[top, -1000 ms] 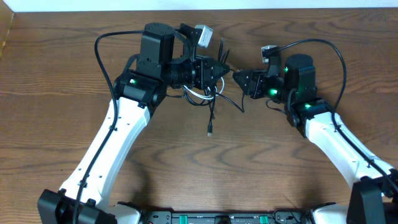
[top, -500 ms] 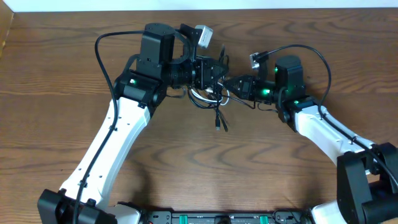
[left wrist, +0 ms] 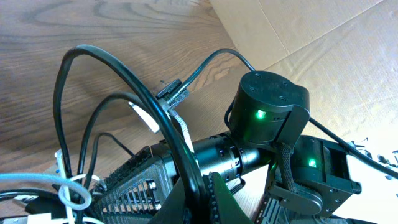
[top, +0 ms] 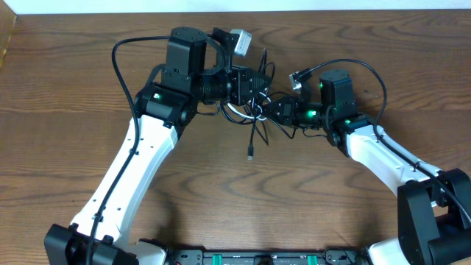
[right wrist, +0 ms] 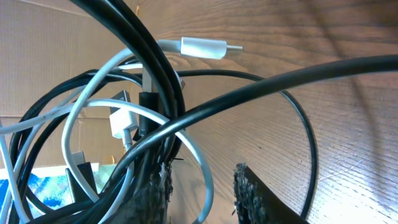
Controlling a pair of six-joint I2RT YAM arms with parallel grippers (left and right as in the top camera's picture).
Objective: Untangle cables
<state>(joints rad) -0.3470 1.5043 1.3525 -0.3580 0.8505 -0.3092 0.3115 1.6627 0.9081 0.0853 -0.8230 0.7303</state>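
- Right claw (top: 274, 110) has pushed into the cables (top: 254, 132), its fingers partly spread among them.
- Left claw (top: 259, 85) pinches the cables, so pulling strands apart looks possible now.

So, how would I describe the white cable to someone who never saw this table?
Find the tangle of cords near the far middle of the wooden table. The white cable loops through it; all the other thin cords there are black.
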